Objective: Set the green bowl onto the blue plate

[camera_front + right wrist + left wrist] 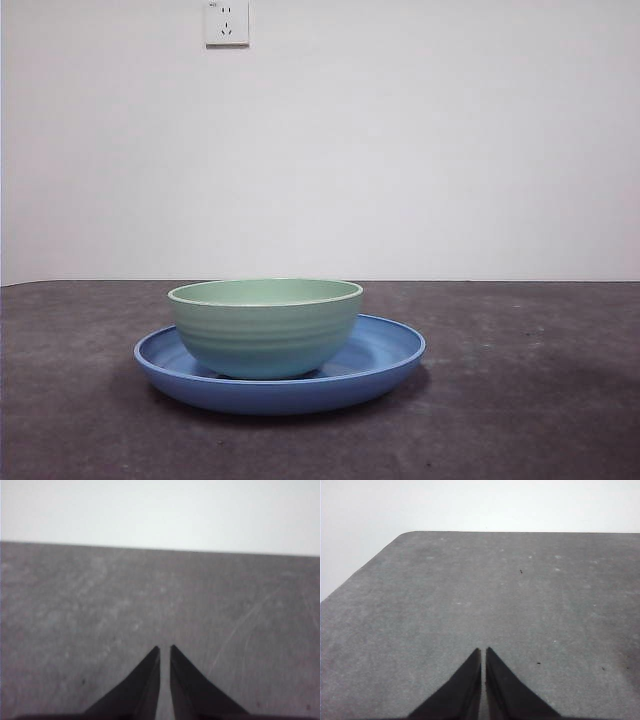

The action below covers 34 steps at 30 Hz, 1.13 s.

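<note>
Front view: plain white wall with a socket (226, 22) high up, dark grey surface (520, 400) running level beneath. Green bowl (265, 328) upright inside the blue plate (385, 352), base resting on the plate's floor, set a little off centre toward one side of the rim. Both round, so no long axis to line up with. No arm, no jaws anywhere in this view; nothing touching bowl or plate. Judged from that: placement already made, nothing left but to keep clear.

Left wrist view: bare grey surface with a rounded corner and pale wall beyond. Left gripper (483, 651) pointing out over empty surface, jaws drawn nearly together, only a hairline slit between the tips, holding nothing, touching nothing. Bowl and plate not visible ahead of these jaws.

Right wrist view: same grey surface, faintly scratched, white wall past its far edge. Right gripper (164, 649) likewise with jaws narrow, a thin gap at the tips, empty. No bowl or plate ahead of these jaws either.

Which arm sits nearer the bowl: cannot tell, since neither wrist view catches it.
</note>
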Tool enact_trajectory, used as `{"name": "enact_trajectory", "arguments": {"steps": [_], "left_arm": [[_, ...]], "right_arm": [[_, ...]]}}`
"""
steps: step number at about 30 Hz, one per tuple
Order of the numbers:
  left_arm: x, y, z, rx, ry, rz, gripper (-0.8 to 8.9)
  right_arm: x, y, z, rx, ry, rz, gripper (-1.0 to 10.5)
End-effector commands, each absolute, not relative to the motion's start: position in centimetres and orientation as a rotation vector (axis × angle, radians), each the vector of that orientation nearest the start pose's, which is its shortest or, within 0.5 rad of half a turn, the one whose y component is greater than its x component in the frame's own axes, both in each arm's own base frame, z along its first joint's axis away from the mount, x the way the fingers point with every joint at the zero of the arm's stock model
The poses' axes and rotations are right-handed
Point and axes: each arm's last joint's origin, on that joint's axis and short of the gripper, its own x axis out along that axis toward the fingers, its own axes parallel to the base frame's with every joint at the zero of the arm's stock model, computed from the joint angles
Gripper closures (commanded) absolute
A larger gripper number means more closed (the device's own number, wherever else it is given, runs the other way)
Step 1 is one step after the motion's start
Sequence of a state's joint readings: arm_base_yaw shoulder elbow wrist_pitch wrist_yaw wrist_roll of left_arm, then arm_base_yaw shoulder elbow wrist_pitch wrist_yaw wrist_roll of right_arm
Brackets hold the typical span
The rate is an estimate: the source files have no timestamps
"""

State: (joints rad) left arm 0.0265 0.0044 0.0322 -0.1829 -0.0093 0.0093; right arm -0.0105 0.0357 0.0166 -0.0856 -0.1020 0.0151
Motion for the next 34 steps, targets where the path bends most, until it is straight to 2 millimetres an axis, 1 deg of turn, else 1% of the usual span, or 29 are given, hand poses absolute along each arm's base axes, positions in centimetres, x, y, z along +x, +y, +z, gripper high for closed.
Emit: {"name": "enact_trajectory", "arguments": {"steps": [1, 5, 8, 34], "left_arm": [[9.56, 0.29, 14.90, 0.013, 0.182, 0.040, 7.98], [9.56, 0.29, 14.90, 0.013, 0.182, 0.040, 7.98], [9.56, 0.29, 14.90, 0.014, 0.181, 0.040, 7.98], [9.56, 0.29, 14.90, 0.013, 0.181, 0.040, 7.98]], "right_arm": [[9.82, 0.17, 15.38, 0.021, 0.135, 0.086, 9.2], [9.62, 0.19, 14.91, 0.022, 0.181, 0.085, 9.2], [9.58, 0.16, 15.00, 0.017, 0.169, 0.064, 9.2], [9.61, 0.43, 15.26, 0.013, 0.143, 0.063, 9.2]]}}
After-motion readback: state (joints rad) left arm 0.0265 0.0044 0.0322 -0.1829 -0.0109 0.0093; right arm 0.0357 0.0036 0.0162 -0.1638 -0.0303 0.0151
